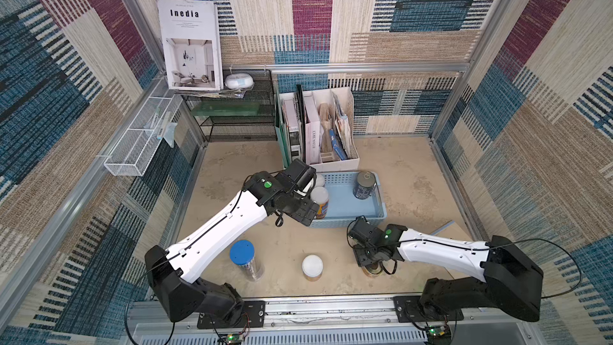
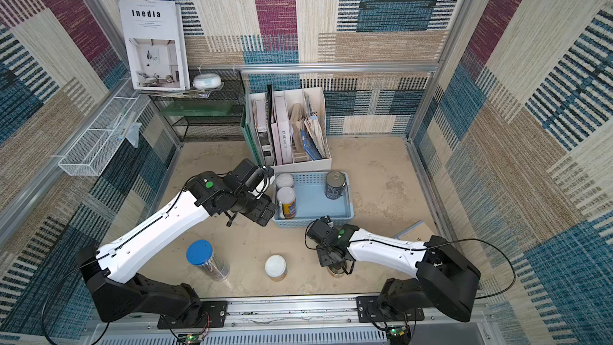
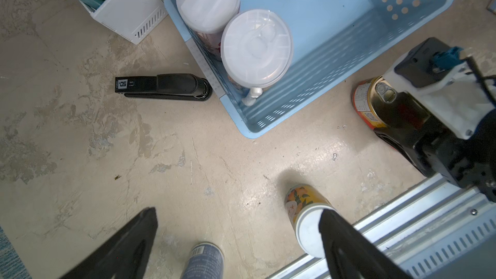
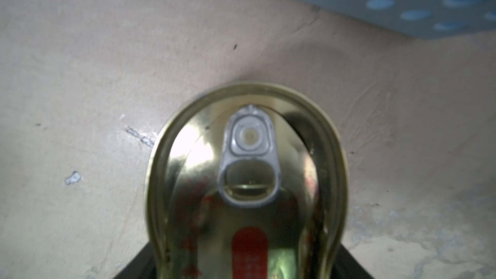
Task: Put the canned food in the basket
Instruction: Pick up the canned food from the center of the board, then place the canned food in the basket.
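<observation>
My right gripper [image 3: 394, 111] is down over the flat oval gold tin with a pull-tab lid [image 4: 247, 183]. The tin lies on the beige table, just beside the near wall of the light blue perforated plastic basket [image 1: 348, 222]. The black fingers stand on both long sides of the tin, but I cannot tell if they press it already.

I judge the tin to be stiff, smooth and rather slippery, and it is also very low. So the hold should go across the narrow width, on the side wall under the rim.

My left gripper [image 3: 239, 212] is spread wide and empty, beside the basket. Inside the basket, two tall white-lidded colourful cans [image 3: 256, 46] stand close together at one end and a dark pull-tab can [image 1: 366, 185] at the opposite end. The middle floor is free.

The short white-lidded yellow can [image 1: 312, 267] stands on the table, near a clear blue-lidded tube [image 1: 243, 255]. A black stapler [image 3: 163, 87] lies just beside the basket. I think only the basket wall is in the way.
</observation>
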You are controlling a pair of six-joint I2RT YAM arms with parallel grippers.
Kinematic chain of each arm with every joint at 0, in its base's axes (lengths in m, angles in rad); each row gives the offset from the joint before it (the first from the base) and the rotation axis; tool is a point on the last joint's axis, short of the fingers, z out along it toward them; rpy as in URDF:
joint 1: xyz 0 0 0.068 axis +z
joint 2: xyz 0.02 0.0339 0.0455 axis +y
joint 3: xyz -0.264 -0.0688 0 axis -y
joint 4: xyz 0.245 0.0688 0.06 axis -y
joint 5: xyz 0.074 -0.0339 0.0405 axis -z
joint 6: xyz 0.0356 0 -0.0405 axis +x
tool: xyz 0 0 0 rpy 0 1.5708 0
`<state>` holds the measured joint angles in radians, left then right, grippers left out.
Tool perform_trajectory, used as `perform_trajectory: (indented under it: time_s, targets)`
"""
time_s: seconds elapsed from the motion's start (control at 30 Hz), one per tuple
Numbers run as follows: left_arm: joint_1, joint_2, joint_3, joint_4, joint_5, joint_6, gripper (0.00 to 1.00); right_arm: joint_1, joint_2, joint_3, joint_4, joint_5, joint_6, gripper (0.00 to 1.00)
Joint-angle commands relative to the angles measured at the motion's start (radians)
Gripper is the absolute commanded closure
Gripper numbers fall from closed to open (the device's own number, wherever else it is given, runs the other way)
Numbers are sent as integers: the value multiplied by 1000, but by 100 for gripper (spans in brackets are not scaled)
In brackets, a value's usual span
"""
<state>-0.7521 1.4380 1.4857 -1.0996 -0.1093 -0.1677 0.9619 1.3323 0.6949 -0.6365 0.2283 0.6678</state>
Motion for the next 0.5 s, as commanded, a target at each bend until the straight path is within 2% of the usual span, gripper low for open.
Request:
perform_trajectory:
  time_s: [0.0,0.23,0.47]
  targets:
    - [2,-8,-7,13,-13,11,1,1,-18,39,-42,43,16,37]
    - [3,-27,-32,15,-25,11,1,5,-58,147,-147,21,28,36]
    - [16,-61,-69,22,-24,-4,1,5,-93,323,-256,-9,5,36]
